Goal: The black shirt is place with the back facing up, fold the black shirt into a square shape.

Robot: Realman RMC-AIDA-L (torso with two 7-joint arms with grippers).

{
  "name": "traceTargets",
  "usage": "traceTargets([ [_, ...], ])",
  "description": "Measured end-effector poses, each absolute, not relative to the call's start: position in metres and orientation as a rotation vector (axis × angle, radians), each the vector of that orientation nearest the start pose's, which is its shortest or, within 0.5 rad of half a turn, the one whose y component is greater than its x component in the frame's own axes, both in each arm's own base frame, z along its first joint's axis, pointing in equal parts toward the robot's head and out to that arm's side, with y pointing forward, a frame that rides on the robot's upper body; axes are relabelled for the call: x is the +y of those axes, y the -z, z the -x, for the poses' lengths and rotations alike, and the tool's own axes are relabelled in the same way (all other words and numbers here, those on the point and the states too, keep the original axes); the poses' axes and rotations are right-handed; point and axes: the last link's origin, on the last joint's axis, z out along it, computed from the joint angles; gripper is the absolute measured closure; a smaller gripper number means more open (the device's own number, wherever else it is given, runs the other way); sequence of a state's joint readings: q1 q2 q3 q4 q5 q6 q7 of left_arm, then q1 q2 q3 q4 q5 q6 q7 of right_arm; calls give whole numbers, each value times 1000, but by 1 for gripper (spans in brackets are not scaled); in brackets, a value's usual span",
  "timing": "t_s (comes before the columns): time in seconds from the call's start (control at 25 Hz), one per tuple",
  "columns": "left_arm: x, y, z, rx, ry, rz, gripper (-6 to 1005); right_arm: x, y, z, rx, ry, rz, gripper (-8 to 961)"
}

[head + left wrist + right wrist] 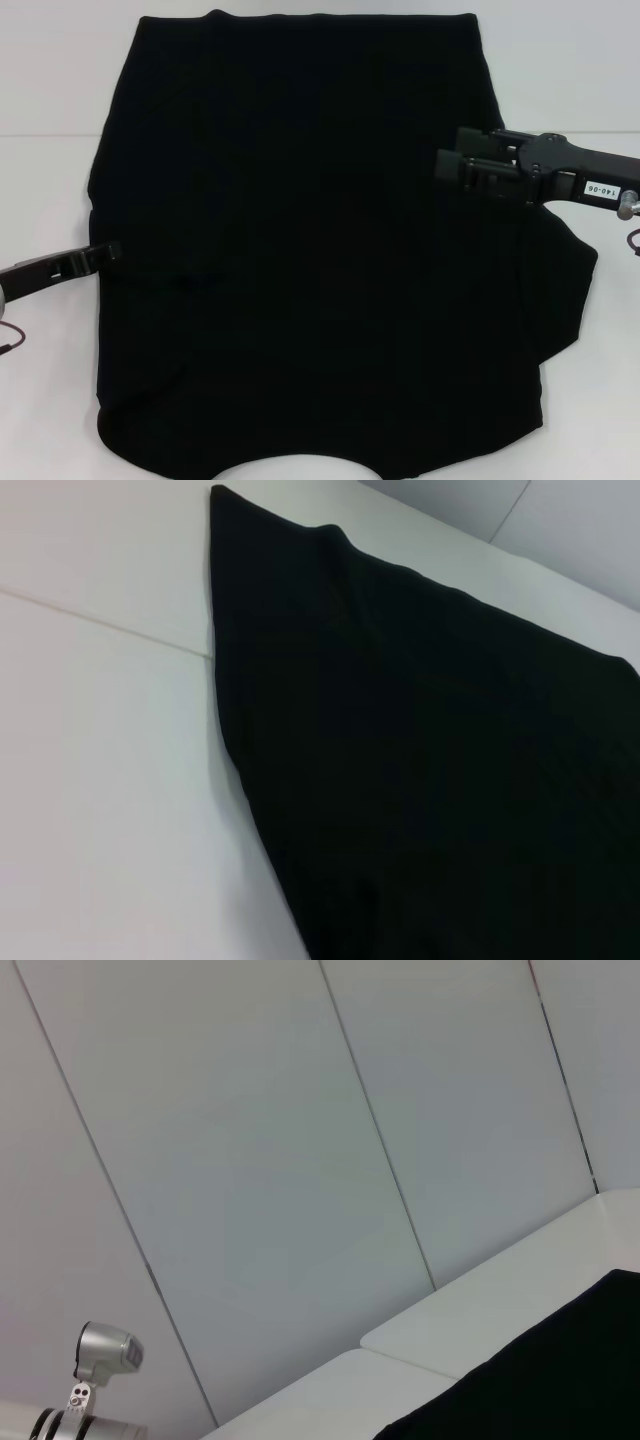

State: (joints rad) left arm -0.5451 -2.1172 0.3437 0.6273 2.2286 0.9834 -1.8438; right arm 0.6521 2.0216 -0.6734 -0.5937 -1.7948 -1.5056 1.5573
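black shirt (310,250) on table (60,80), between grippers

The big plain black T-shirt (310,250) looks like soft matte cloth, zero shine. Under it, the smooth white table (50,70) has a flat finish. Both dark grippers look like matte plastic.

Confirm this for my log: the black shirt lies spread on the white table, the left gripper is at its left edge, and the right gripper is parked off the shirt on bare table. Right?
Not quite. In the head view the right gripper is over the black shirt, near its right side, not on bare white table. The left gripper is at the left edge.
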Motion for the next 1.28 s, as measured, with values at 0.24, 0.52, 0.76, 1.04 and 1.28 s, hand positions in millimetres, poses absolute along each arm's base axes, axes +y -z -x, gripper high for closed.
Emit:
traceTargets([
  [0.24,365,-24,356,-1389,497,1882,641,380,-31,-219,740,-974,2569,251],
  [0.52,368,-25,352,-1393,513,1886,921,380,-31,-220,744,-972,2566,252],
  [0.76,386,-31,333,-1363,557,1918,1000,380,-31,-220,745,-971,2565,251],
  [1.04,411,-29,302,-1310,595,1977,999,379,-31,-221,748,-970,2563,250],
  [1.28,424,-22,289,-1290,589,1980,971,380,-31,-222,747,-968,2561,252],
])
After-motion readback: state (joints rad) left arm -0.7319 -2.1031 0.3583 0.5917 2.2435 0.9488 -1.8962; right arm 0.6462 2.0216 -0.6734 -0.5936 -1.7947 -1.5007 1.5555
